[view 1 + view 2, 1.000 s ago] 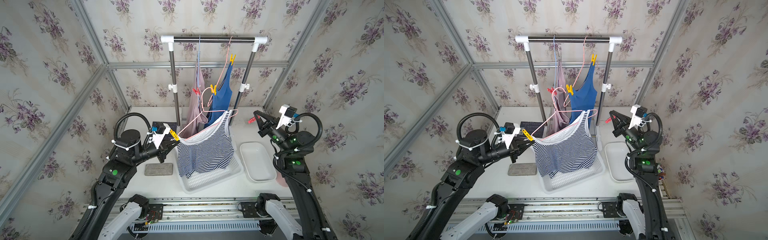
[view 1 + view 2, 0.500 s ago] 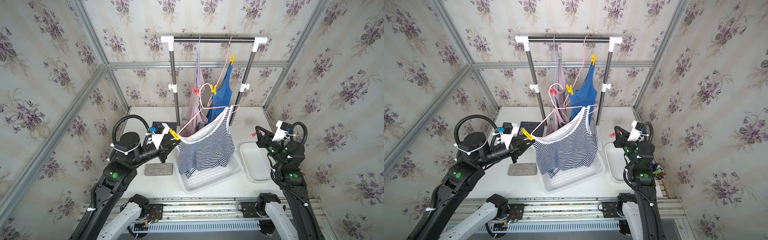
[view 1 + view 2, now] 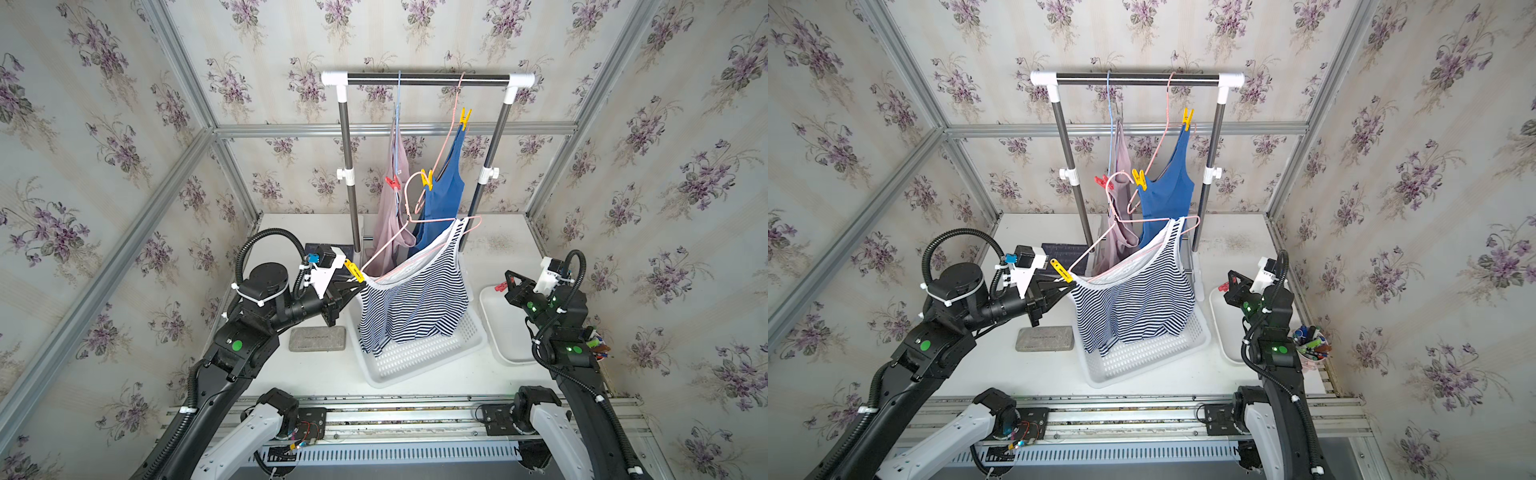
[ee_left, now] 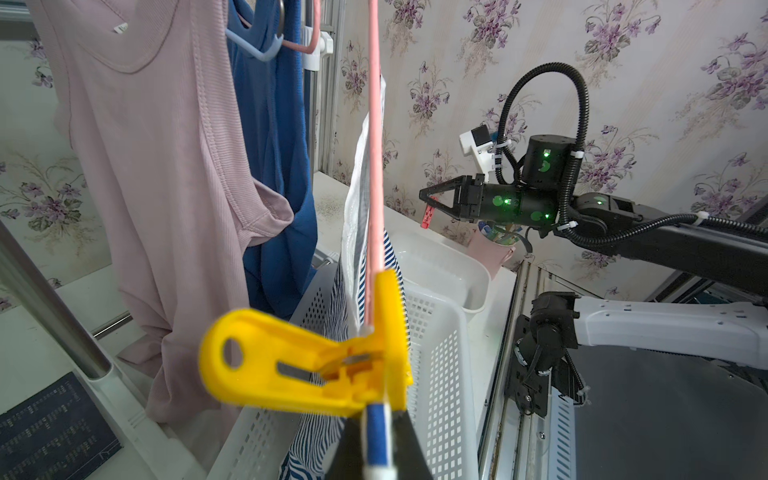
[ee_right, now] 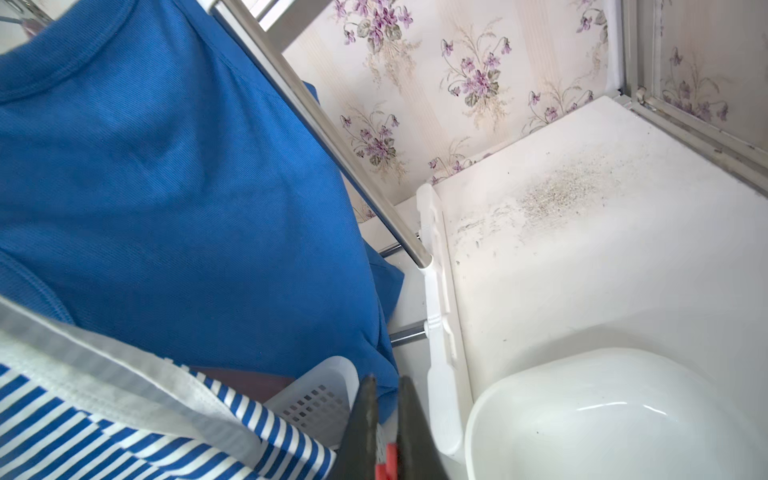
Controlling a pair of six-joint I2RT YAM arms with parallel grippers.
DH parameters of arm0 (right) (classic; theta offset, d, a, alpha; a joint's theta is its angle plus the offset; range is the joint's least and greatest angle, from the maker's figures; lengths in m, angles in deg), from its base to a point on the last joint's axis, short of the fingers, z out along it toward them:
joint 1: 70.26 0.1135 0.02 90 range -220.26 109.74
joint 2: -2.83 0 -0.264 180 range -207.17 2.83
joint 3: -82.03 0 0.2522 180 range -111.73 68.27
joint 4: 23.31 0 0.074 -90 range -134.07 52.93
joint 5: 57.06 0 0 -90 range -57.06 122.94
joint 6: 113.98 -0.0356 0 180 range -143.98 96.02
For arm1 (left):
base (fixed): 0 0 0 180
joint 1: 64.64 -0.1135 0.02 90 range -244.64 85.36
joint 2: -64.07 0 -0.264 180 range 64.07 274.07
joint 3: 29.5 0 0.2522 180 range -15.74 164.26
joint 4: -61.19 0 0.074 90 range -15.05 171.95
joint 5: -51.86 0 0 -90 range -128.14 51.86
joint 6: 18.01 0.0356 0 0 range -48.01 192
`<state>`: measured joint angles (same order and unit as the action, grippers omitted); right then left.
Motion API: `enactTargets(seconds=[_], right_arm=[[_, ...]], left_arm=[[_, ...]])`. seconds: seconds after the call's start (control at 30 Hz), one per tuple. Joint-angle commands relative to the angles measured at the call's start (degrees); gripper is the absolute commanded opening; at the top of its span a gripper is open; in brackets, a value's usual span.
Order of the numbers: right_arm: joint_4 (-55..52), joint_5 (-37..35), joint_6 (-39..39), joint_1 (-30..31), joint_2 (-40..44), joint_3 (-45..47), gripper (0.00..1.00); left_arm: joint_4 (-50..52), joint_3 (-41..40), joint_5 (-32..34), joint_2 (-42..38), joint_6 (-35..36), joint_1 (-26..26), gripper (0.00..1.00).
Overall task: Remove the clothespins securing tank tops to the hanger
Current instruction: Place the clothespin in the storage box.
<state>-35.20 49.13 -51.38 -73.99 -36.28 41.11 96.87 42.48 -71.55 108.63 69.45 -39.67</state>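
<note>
**Setting.** Booth papered in violet-sprig floral wallpaper, aluminium framing, white bench; chrome garment rail at the rear.

**Item 1.** Navy-and-white striped tank top on a pink wire hanger, drooping into a white perforated plastic basket. One strap is fixed to the hanger by a yellow plastic spring clothespin. The left end effector is pressed together on the striped strap, just beside that clip.

**Item 2.** Red plastic clothespin, free of any garment, pinched in the right end effector and held up near a white shallow tray.

**Item 3.** On the rail hang two tops:
- Bright blue tank top, carrying an upper yellow clothespin and a lower yellow clothespin.
- Dusty pink-mauve tank top, carrying a second red clothespin.

**Handling.** The clips look light, stiff, smooth and sprung. They are probably best squeezed at the flared tail ends so the mouth opens. The fabric is limp and likely to swing.

**Markings.** White neck tag on the mauve top is too small to read. No brand is legible on any clip.
</note>
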Motion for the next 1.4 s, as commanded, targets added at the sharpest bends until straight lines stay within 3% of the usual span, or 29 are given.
enactTargets(seconds=[0.0, 0.63, 1.07, 1.37], right_arm=[[1.5, 0.5, -0.5, -0.2, -0.9, 0.9, 0.00], [0.2, 1.1, -0.1, -7.3, -8.9, 4.6, 0.00], [4.8, 3.2, 0.2, -9.4, -17.8, 6.3, 0.00], [7.0, 1.0, 1.4, -9.5, -21.8, 7.7, 0.00]], left_arm=[[-3.6, 0.1, 2.0, 0.5, -0.7, 0.8, 0.00], [-3.6, 0.6, 7.5, 4.6, 1.7, 8.6, 0.00], [-3.5, -1.1, 7.1, 1.6, 3.0, 10.4, 0.00], [-2.7, -1.1, 8.9, 2.5, 3.3, 10.6, 0.00]])
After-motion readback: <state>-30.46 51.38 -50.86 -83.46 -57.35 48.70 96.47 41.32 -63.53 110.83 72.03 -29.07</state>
